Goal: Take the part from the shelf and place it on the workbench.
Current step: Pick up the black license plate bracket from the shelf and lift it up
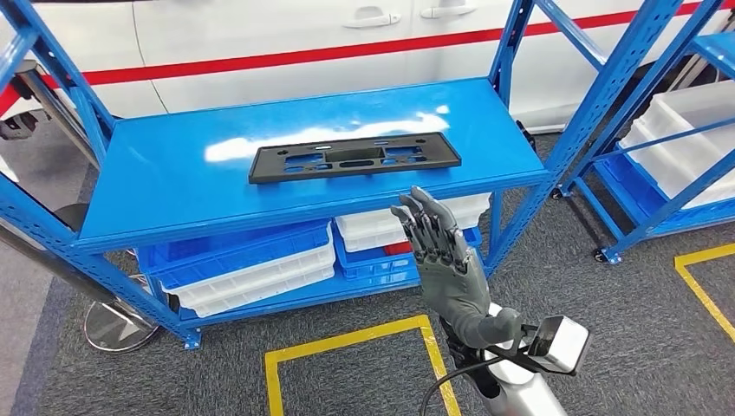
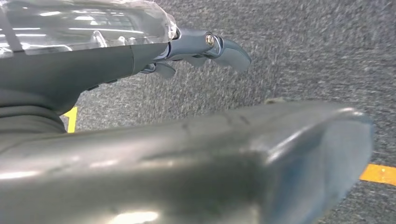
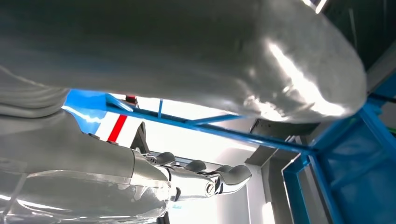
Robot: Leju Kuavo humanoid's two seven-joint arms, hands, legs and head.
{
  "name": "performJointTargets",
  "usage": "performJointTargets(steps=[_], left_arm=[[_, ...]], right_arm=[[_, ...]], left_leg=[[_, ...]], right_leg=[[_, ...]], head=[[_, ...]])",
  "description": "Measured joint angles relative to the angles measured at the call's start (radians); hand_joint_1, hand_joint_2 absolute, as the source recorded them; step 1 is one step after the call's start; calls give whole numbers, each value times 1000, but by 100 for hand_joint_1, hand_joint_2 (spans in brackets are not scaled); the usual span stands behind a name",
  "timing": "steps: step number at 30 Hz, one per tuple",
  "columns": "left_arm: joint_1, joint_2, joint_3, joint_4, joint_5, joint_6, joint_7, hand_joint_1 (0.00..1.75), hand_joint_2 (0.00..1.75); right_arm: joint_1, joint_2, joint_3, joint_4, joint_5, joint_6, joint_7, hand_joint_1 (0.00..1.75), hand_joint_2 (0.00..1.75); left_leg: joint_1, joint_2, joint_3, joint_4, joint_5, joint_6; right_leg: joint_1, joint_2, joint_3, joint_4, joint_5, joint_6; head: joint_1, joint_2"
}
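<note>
The part is a flat black plastic frame with cut-outs [image 1: 354,157], lying lengthwise on the top of the blue shelf [image 1: 173,186]. My right hand [image 1: 440,251] is raised in front of the shelf's front edge, fingers spread and pointing up, holding nothing; its fingertips are just below and to the right of the part, not touching it. In the right wrist view that hand's fingers [image 3: 205,177] reach toward the shelf's blue beams, with the white vehicle behind them. My left hand [image 2: 205,49] hangs over grey carpet with its fingers open and nothing in it.
Blue and white bins [image 1: 251,260] are stacked on the lower shelf. A second blue rack with white trays [image 1: 685,139] stands to the right. A white vehicle with a red stripe [image 1: 286,39] is behind the shelf. Yellow floor tape [image 1: 347,347] marks the carpet.
</note>
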Motion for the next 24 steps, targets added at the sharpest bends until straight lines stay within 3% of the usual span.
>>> performJointTargets(steps=[3, 5, 8, 9, 10, 12, 14, 15, 18, 20, 23, 24], left_arm=[[-1, 1, 0, 0, 4, -1, 0, 0, 0], [-2, 2, 2, 1, 6, -2, -1, 0, 0], [1, 2, 3, 1, 8, -3, -3, 0, 0], [3, 2, 3, 2, 7, -5, -4, 0, 0], [4, 2, 3, 2, 7, -6, -5, 0, 0], [5, 4, 3, 2, 5, -7, -8, 0, 0], [5, 5, 3, 2, 2, -8, -11, 0, 0], [5, 5, 3, 2, 0, -9, -11, 0, 0], [6, 5, 3, 3, -4, -9, -11, 0, 0], [7, 5, 3, 3, -6, -9, -10, 0, 0], [5, 6, 3, 3, -6, -9, -8, 0, 0], [5, 7, 3, 3, -6, -9, -5, 0, 0]], right_arm=[[2, 0, 3, 6, 2, 3, -2, 0, 0], [2, 0, 5, 9, 2, 7, -3, 0, 0], [4, -1, 7, 15, 2, 9, -3, 0, 0], [6, -1, 7, 17, 3, 10, -4, 0, 0], [8, -1, 7, 20, 3, 9, -4, 0, 0], [12, -1, 7, 23, 5, 7, -4, 0, 0], [14, -1, 7, 25, 8, 6, -4, 0, 0], [15, -1, 7, 25, 9, 5, -4, 0, 0], [20, -1, 8, 25, 12, 5, -4, 0, 0], [20, -2, 8, 25, 12, 5, -4, 0, 0], [24, -4, 8, 27, 12, 6, -4, 0, 0], [26, -6, 8, 28, 12, 6, -4, 0, 0]], left_leg=[[-2, 3, 4, 0, -10, -16], [0, 3, -13, 48, -38, -26], [6, 2, -116, 236, -111, -35], [7, 2, -144, 278, -114, -37], [8, 2, -156, 283, -97, -38], [9, 2, -124, 183, -15, -36], [8, 0, -73, 62, 40, -27], [6, -1, -60, 28, 46, -22], [5, -3, -48, 4, 36, -3], [8, -3, -32, -4, 32, 9], [7, -2, -15, -7, 20, 21], [6, -2, -10, -6, 15, 22]], right_leg=[[-3, 5, 8, -18, -9, -12], [-9, 7, 20, -26, -13, -22], [-9, 7, 34, -27, -24, -31], [-9, 9, 39, -27, -28, -31], [-9, 11, 46, -27, -34, -30], [-9, 14, 64, -27, -46, -25], [-7, 17, 75, -25, -58, -17], [-5, 18, 76, -25, -62, -12], [-4, 18, 76, -19, -62, 5], [-5, 15, 59, 26, -81, 14], [-9, 11, -50, 206, -150, 23], [-10, 10, -84, 250, -158, 24]], head=[[0, 0], [0, 0], [0, 0], [0, 0], [0, 0], [0, 0], [0, 0], [0, 0], [0, 0], [0, 0], [0, 0], [0, 0]])
